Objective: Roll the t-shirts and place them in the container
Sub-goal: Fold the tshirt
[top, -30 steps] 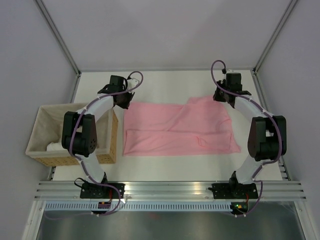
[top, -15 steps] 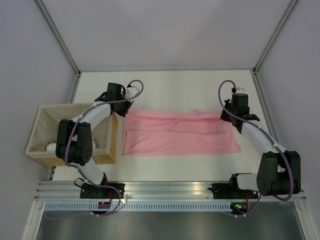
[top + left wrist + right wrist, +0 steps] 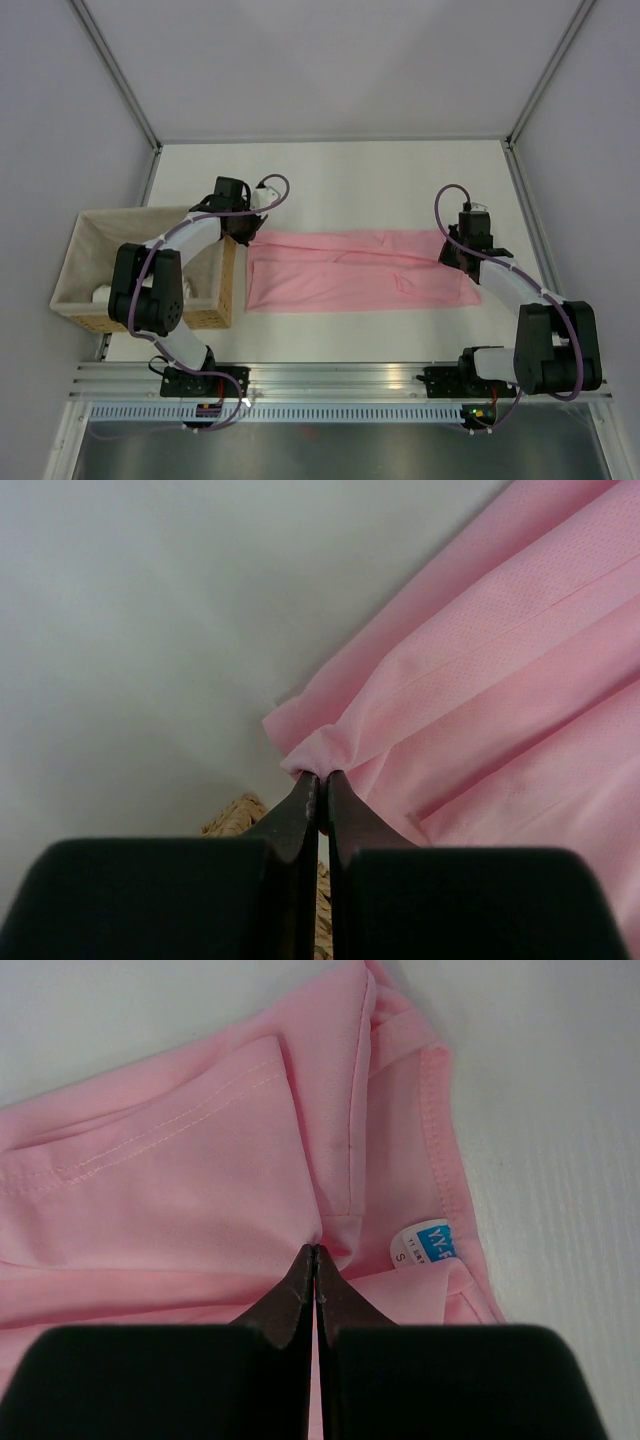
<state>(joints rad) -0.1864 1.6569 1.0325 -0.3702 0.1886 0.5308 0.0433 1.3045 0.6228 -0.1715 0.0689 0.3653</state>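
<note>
The pink t-shirt [image 3: 350, 270] lies as a folded band across the middle of the bench [image 3: 350, 180]. The left gripper [image 3: 318, 785] pinches its far left corner beside the basket [image 3: 85, 260]; the right gripper [image 3: 316, 1260] pinches fabric by the neck label [image 3: 432, 1243].

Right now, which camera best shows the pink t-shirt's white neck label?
The right wrist view: the small white neck label with blue print lies close up and sharp. The top view shows the whole light-pink t-shirt, its label too small to find. The left wrist view shows only a corner.
</note>
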